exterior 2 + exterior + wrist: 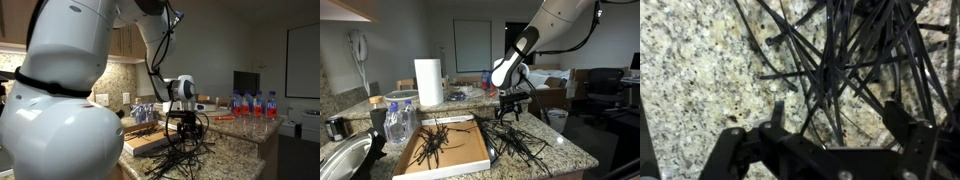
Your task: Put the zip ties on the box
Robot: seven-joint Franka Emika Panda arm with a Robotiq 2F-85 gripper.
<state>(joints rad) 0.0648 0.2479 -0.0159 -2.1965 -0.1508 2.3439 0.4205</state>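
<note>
Granite counter [690,70] sits right under my gripper [510,117]. The box [467,149] is just off to its side, with a small clump in it. The main zip ties [525,145] tangle is directly below, and strands run between my jaws. They're spread wide, not clamped on anything.

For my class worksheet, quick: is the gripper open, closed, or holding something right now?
Gripper: open, jaws spread wide over the zip ties on the granite counter; nothing clamped.
</note>
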